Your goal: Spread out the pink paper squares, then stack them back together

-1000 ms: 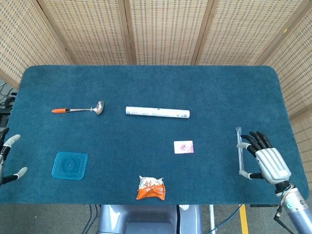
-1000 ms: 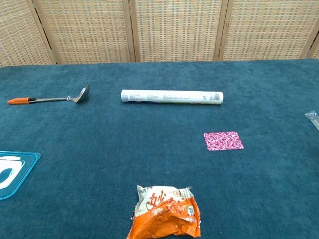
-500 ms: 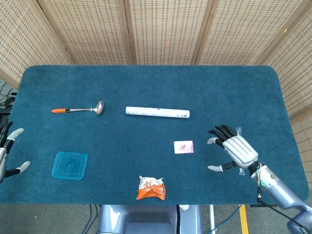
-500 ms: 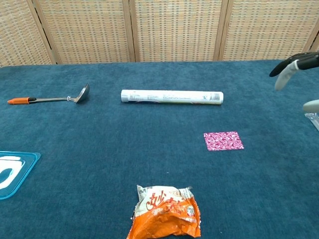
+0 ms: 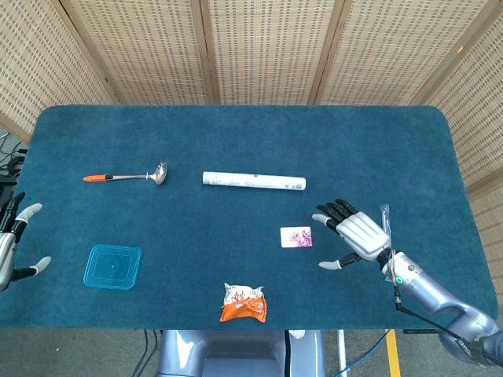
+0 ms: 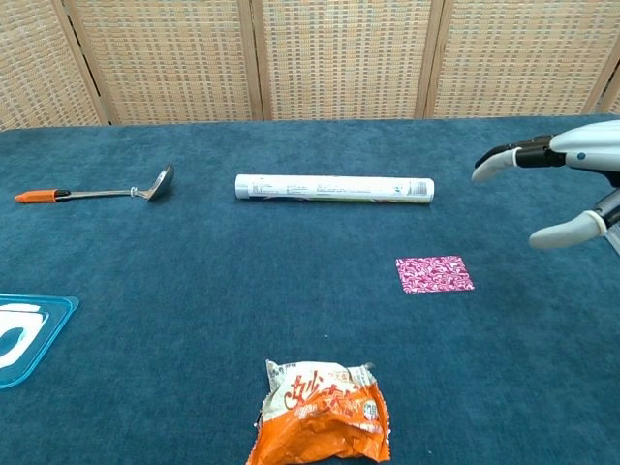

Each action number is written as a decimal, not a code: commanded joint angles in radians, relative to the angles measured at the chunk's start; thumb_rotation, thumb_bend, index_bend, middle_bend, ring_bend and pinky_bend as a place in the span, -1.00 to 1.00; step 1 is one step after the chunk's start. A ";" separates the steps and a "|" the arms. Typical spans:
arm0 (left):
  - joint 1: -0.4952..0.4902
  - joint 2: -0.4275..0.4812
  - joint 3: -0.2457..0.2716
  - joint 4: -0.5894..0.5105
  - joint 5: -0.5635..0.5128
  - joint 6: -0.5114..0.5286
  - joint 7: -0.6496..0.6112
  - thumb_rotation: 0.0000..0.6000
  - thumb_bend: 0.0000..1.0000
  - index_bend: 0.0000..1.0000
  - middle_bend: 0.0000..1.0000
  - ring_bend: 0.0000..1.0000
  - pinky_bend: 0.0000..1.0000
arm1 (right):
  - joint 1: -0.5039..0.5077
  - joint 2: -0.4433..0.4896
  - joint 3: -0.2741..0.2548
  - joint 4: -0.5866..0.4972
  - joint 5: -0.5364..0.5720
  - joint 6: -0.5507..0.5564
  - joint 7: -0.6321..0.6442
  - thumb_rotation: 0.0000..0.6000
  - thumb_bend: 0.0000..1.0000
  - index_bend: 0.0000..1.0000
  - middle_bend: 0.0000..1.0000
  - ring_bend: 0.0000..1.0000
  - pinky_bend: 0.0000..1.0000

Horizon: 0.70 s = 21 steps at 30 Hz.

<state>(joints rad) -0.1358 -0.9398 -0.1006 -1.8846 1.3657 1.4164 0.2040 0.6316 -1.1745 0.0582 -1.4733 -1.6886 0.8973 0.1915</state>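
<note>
**Right hand open beside the pink squares**

Our right hand hovers above the blue table with fingers spread and nothing in it. We see its fingertips pointing toward the stack of pink paper squares, which lies flat on the cloth near the hand, on the side toward the table's middle, apart from the fingers. In the chest view the stack sits lower and further left than the hand. A clear plastic sleeve lies just behind the hand.

Further out, we find a white paper roll lying lengthwise beyond the squares, and an orange snack packet near the front edge. A ladle with an orange handle rests well to the left, with a blue square lid nearer the front. Our left hand shows at the far left edge, fingers apart, holding nothing.
</note>
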 commanded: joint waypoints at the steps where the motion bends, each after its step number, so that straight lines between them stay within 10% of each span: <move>1: -0.004 -0.001 0.000 -0.001 -0.005 -0.005 0.004 0.99 -0.76 -0.71 -1.00 -1.00 -1.00 | 0.016 -0.021 -0.024 0.036 -0.025 -0.006 -0.042 -0.44 -1.00 -0.79 -0.90 -1.00 -1.00; 21: -0.018 -0.012 0.007 -0.001 -0.016 -0.016 0.018 0.98 -0.76 -0.70 -1.00 -1.00 -1.00 | 0.106 -0.092 -0.123 0.137 -0.063 -0.107 -0.074 -0.44 -1.00 -0.79 -0.88 -1.00 -1.00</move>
<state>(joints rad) -0.1533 -0.9519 -0.0937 -1.8855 1.3496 1.4001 0.2223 0.7344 -1.2633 -0.0615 -1.3388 -1.7513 0.7929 0.1175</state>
